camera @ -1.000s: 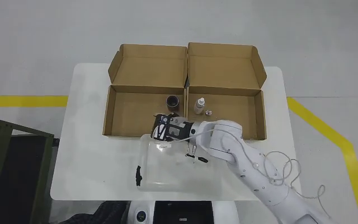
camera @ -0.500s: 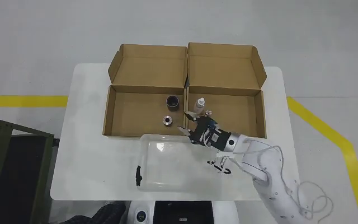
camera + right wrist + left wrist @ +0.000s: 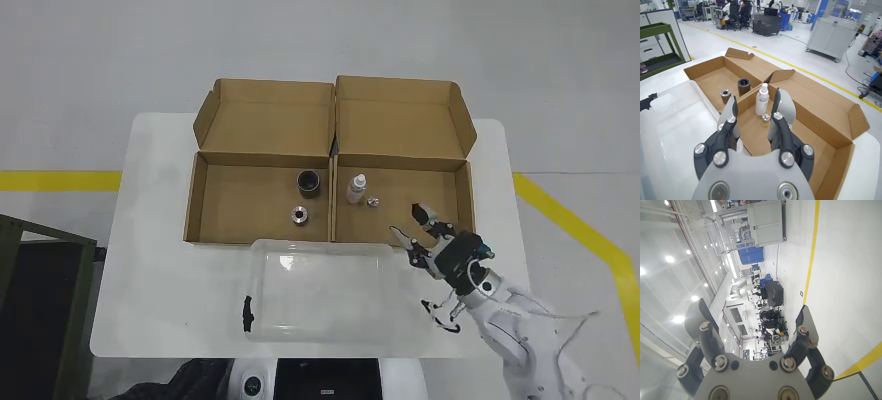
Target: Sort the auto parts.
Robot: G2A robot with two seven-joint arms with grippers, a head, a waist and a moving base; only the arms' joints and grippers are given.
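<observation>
Standing upright in the left cardboard box (image 3: 240,205), near its far right corner, a dark cylinder (image 3: 308,182) points its long axis and open bore upward. A shorter steel sleeve (image 3: 298,212) stands likewise, closer to the near wall.

In the right cardboard box (image 3: 430,190), by the far left corner, a clear spray bottle (image 3: 356,187) stands nozzle-up, with a small metal fitting (image 3: 372,200) just beside it.

Right gripper (image 3: 408,222): fingers apart, empty, above that box's near edge. Left gripper (image 3: 753,308): fingers apart, empty.

A clear plastic tray (image 3: 300,300) lies along the smooth white table's (image 3: 150,250) near edge. The glossy grey floor carries a yellow line (image 3: 60,180).
</observation>
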